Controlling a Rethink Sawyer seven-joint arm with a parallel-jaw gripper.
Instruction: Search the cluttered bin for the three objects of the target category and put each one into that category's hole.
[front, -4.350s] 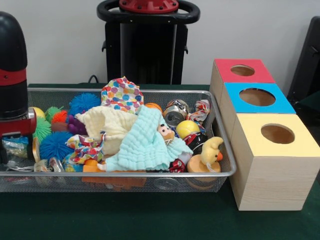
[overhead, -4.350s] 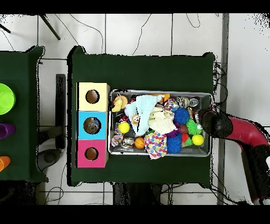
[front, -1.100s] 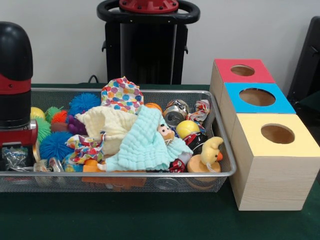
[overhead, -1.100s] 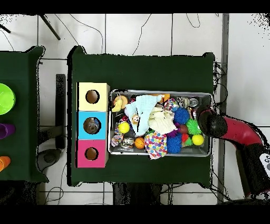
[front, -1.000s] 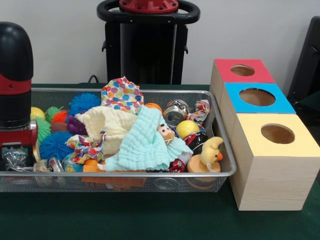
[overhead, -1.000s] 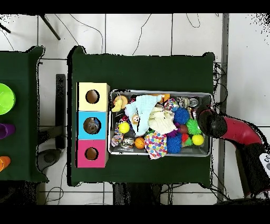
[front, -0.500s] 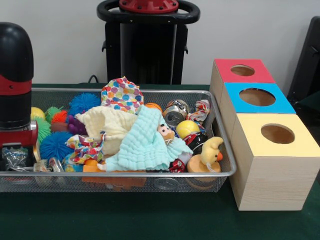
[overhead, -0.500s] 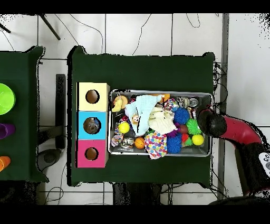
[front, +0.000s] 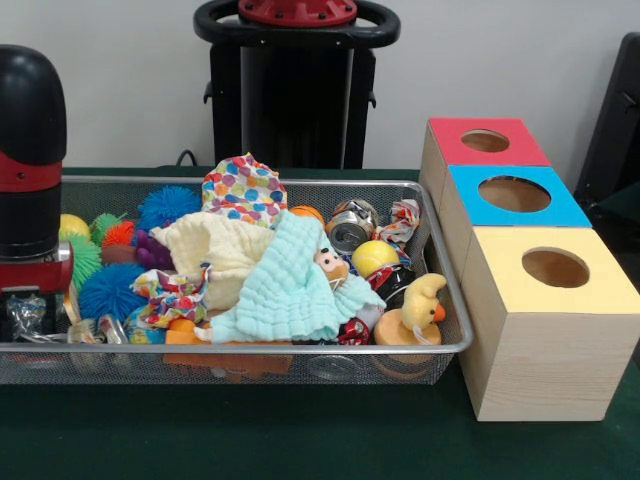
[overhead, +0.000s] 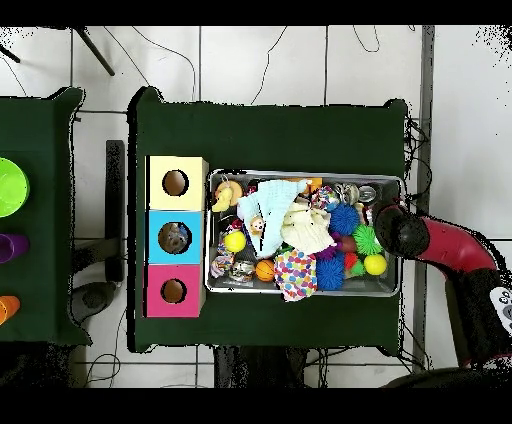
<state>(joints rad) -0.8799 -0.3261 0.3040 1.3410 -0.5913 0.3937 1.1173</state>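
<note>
A wire mesh bin (front: 440, 345) holds a jumble: a mint cloth (front: 290, 285), a cream cloth (front: 215, 250), a polka-dot cloth (front: 243, 188), crushed cans (front: 350, 225), a yellow ball (front: 375, 255), a duck toy (front: 422, 300) and blue spiky balls (front: 105, 290). Beside it stand three boxes with round holes: red (front: 485, 150), blue (front: 515, 195), yellow (front: 555, 270). My gripper (front: 28, 318) is down in the bin's left end in the front view, among crinkly silver items. The black and red wrist (overhead: 400, 232) hides it from above.
In the overhead view the boxes (overhead: 176, 238) line the bin's left side on the green table (overhead: 270, 130). Something lies inside the blue box's hole. A second green table (overhead: 40, 300) with coloured cups stands at the far left.
Since the earliest frame the arm has sunk a little lower at the bin's end. Over the last second it hardly moves, and the bin's contents are unchanged.
</note>
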